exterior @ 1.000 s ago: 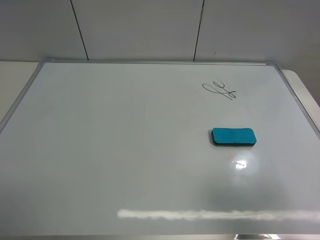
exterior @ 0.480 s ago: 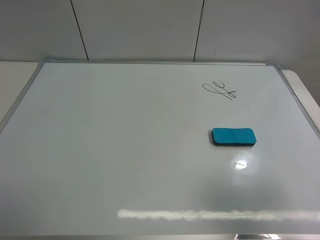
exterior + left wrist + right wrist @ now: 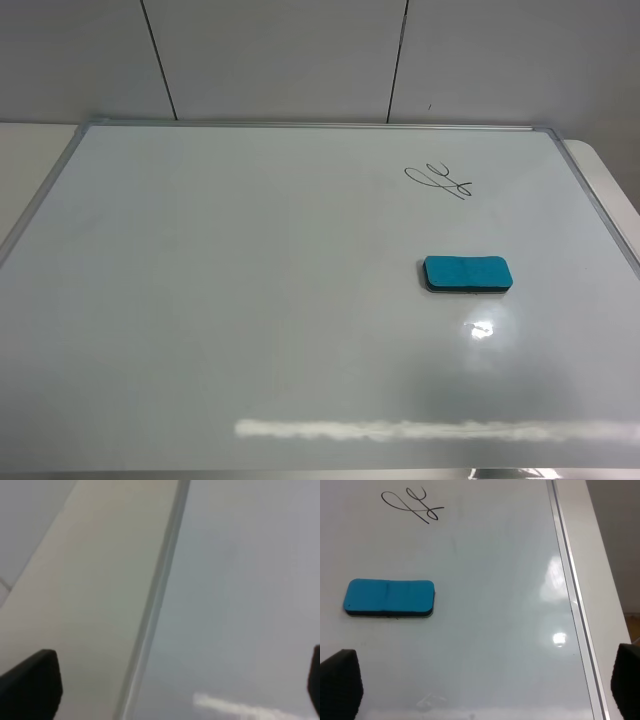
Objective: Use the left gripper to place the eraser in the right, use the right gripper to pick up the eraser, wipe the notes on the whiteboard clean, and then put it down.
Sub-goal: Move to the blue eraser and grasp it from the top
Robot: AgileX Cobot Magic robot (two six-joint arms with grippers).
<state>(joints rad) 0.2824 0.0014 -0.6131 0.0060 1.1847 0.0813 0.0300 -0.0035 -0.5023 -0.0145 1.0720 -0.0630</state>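
Note:
The teal eraser [image 3: 467, 274] lies flat on the whiteboard [image 3: 250, 300], right of the middle. The notes [image 3: 438, 180], a small black squiggle, sit a little behind it towards the far edge. Neither gripper shows in the high view. In the right wrist view the eraser [image 3: 389, 597] and the notes [image 3: 413, 505] lie ahead of my right gripper [image 3: 482, 685], which is open and empty, with only its black fingertips [image 3: 340, 682] showing. My left gripper [image 3: 172, 685] is open and empty over the whiteboard's silver frame [image 3: 155, 600], far from the eraser.
The board lies on a pale table [image 3: 25, 150] that shows along its left side and right side [image 3: 600, 555]. A grey panelled wall [image 3: 300, 50] stands behind the board. Bright light glare [image 3: 482, 330] sits on the board near the eraser.

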